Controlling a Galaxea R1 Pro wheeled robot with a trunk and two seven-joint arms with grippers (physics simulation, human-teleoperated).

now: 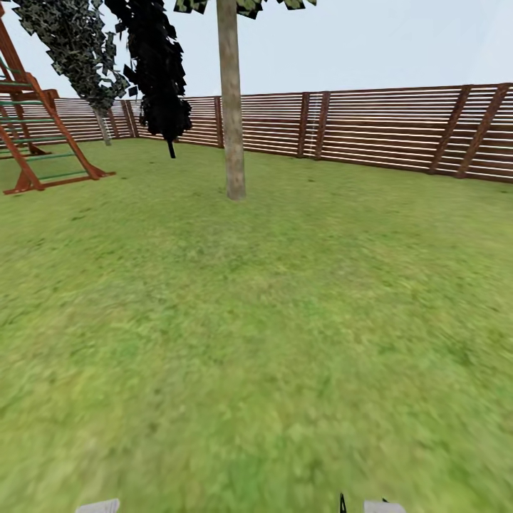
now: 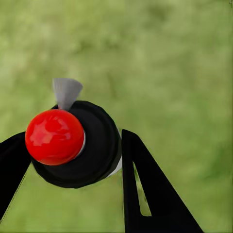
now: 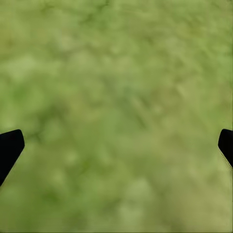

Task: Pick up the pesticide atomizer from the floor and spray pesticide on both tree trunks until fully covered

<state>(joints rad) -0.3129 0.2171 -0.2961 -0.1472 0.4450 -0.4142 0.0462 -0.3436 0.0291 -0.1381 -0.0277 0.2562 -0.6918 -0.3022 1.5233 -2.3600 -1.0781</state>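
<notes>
A wide grass lawn (image 1: 271, 342) is seen stretching from the near edge to a brown slatted fence (image 1: 385, 128) along the far side. One tall tree trunk (image 1: 231, 100), mottled beige and grey, is planted upright in the grass at far centre, in front of the fence. Dark-leaved trees (image 1: 160, 71) are set at far left, near a red-brown climbing frame (image 1: 35, 135). The pesticide atomizer (image 2: 77, 143), with black round body, red ball top and small grey nozzle, is held off the grass between the black fingers (image 2: 145, 189) of the left gripper (image 2: 73, 155), which are clamped on its sides. The right gripper (image 3: 116, 145) is spread wide over blurred grass, nothing between its tips.
</notes>
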